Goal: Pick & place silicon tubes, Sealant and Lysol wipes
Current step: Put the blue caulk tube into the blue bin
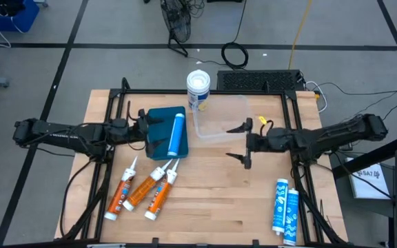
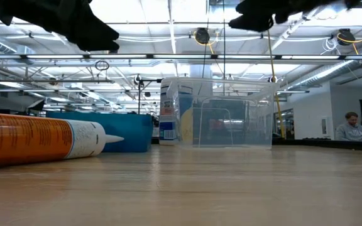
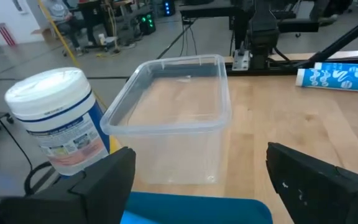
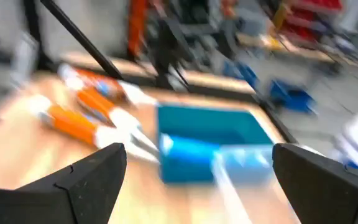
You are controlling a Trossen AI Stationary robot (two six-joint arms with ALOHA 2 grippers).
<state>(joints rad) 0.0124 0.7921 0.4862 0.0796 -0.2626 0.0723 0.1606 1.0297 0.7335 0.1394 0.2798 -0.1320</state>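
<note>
Hovering released at centre right of the high view, the right gripper [image 1: 245,143] flanks the clear tub [image 1: 220,118], while the left gripper [image 1: 145,129], likewise released, sits over the teal tray [image 1: 158,118].

A white lid and a blue-and-yellow label are seen on the wipes [image 1: 198,89]. The tub [image 1: 220,118] is clear. The bin [image 1: 158,131] is coloured teal, and a blue tube [image 1: 178,134] with a white tip is laid on it. Three orange tubes [image 1: 143,190] are marked with white ends and nozzles. Two white tubes [image 1: 285,207] are patterned with blue. The table [image 1: 212,200] is of pale wood, and the arms [image 1: 67,132] are dark.
</note>
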